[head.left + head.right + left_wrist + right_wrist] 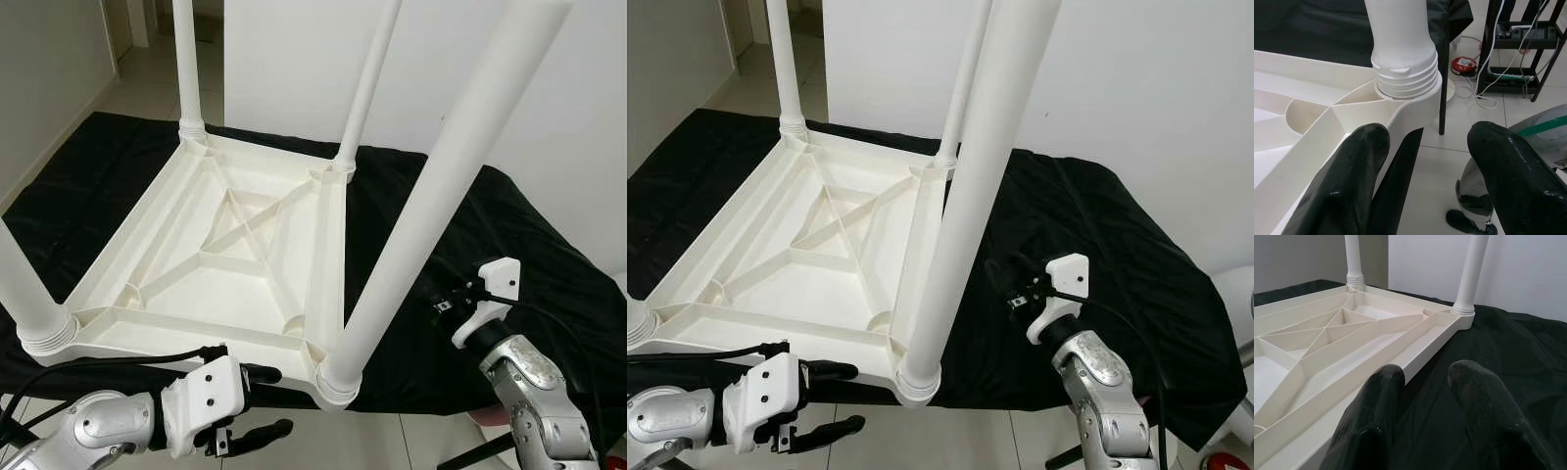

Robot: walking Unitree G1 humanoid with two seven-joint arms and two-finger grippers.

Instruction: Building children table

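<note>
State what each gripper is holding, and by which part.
Nothing is held. The left gripper is open at the table's near corner; the right gripper is open beside its edge.

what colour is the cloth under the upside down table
Black, plain with no pattern. The cloth shows best in the left eye view.
</note>
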